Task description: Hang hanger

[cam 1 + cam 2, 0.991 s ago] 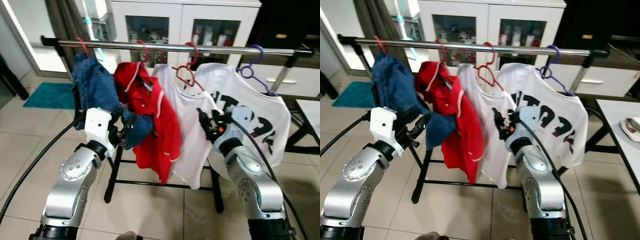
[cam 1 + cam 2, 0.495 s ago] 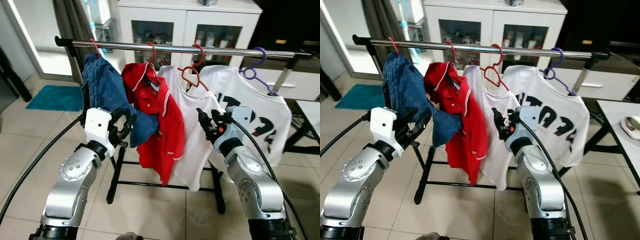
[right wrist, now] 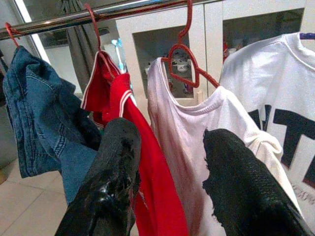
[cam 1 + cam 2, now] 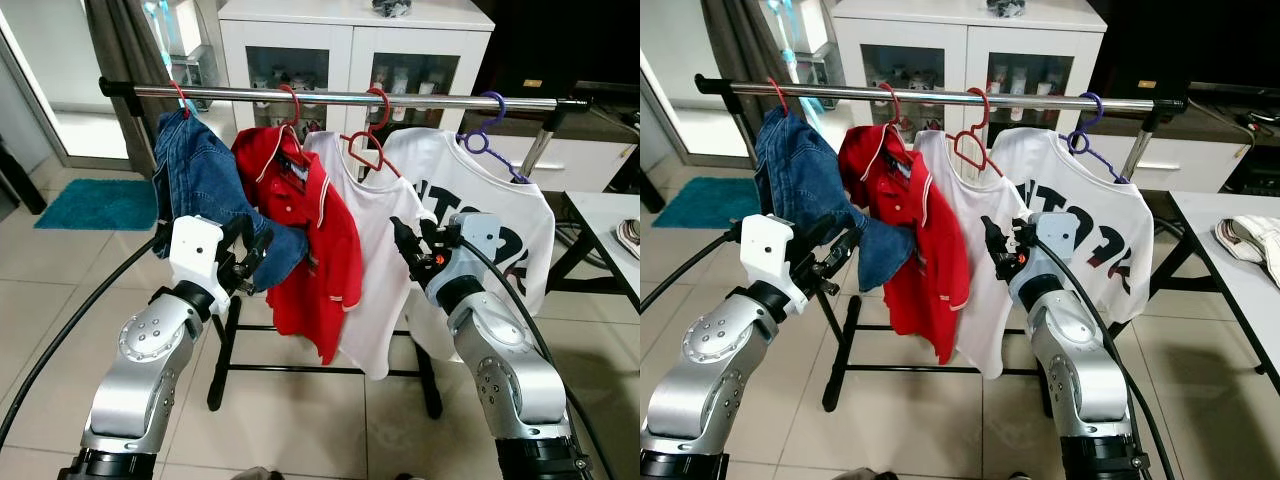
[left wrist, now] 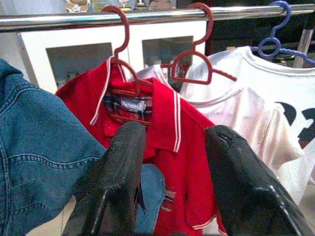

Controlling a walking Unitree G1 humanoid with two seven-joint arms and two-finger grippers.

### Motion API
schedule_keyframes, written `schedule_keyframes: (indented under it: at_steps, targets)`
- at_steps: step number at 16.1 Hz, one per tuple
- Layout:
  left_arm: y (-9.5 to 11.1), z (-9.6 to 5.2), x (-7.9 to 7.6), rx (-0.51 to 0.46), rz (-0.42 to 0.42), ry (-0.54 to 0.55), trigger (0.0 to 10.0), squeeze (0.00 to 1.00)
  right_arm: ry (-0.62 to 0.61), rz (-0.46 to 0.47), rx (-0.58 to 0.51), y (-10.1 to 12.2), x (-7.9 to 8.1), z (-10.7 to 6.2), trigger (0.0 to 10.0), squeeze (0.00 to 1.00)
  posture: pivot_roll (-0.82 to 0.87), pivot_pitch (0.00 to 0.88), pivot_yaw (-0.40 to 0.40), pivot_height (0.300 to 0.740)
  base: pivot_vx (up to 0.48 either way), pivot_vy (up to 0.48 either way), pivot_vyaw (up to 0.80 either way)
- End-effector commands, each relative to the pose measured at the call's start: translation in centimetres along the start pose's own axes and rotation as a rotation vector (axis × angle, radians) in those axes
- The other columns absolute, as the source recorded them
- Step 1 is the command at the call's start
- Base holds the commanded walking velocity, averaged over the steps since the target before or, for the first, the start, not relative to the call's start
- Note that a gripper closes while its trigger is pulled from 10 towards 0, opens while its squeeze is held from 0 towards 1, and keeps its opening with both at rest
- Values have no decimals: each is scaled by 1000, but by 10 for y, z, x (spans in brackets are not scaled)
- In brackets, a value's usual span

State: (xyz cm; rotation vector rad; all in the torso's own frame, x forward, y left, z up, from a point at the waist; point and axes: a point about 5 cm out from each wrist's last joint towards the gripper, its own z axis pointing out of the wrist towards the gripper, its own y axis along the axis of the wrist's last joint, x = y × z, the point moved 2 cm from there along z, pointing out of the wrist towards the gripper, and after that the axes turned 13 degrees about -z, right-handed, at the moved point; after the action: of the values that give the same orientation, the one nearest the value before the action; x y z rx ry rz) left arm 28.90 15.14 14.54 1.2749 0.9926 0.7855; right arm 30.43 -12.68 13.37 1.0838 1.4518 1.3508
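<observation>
Four hangers already hooked on rail (image 4: pixel 330 96), which runs left-right above and ahead of both raised arms. Left gripper (image 4: pixel 252 252) and right gripper (image 4: pixel 412 243) spread, empty. Red hanger (image 4: pixel 372 150) nearest right gripper, up-left.

Silver arms, white wrist blocks, black cables.
</observation>
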Motion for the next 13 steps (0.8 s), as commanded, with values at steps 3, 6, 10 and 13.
schedule_keyframes:
  at_steps: [3, 6, 10, 13]
  targets:
    - [1, 0, 0, 4, 8, -7, 10000, 357, 19, -4, -3, 3, 3, 2, 10000, 0, 22, 0, 23, 740, 0, 282, 0]
    - [0, -1, -1, 7, 9, -11, 10000, 357, 24, -6, -1, 2, 5, 2, 10000, 0, 22, 0, 23, 740, 0, 281, 0]
    - [0, -1, -1, 9, 7, -12, 10000, 357, 33, -11, 2, 1, 6, 2, 10000, 0, 23, 0, 22, 740, 0, 283, 0]
    - [2, -1, -3, -9, -12, -16, 10000, 333, 31, -56, 12, 0, 6, 3, 10000, 0, 25, 0, 23, 740, 0, 0, 0]
